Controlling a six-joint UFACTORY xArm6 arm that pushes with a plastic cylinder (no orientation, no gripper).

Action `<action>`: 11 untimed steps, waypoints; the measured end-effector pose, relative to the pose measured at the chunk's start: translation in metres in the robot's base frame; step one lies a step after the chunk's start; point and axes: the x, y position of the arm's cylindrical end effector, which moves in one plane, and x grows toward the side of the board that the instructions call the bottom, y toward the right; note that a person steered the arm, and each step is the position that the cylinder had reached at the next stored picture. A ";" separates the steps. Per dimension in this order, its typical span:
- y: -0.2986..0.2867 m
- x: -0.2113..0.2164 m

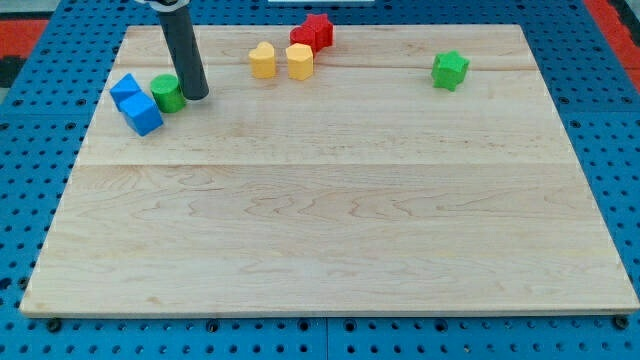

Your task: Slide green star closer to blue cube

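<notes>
The green star [450, 70] lies near the view's top right of the wooden board [330, 230]. The blue cube [142, 114] sits at the view's left edge of the board, with a second blue block [125, 89] touching it above-left. A green cylinder [166, 92] stands just right of the blue blocks. My tip [196, 96] rests on the board right beside the green cylinder, on its right, far to the left of the green star.
A yellow heart block [262, 60] and a yellow hexagon block [299, 61] sit side by side at the top middle. A red block and a red star behind it lie just above them. Blue pegboard surrounds the board.
</notes>
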 end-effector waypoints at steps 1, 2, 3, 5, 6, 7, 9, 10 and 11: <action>0.106 -0.009; 0.246 0.010; 0.345 -0.005; 0.307 -0.054; 0.192 -0.039; 0.100 0.005; 0.139 0.025; 0.074 0.047; 0.056 0.050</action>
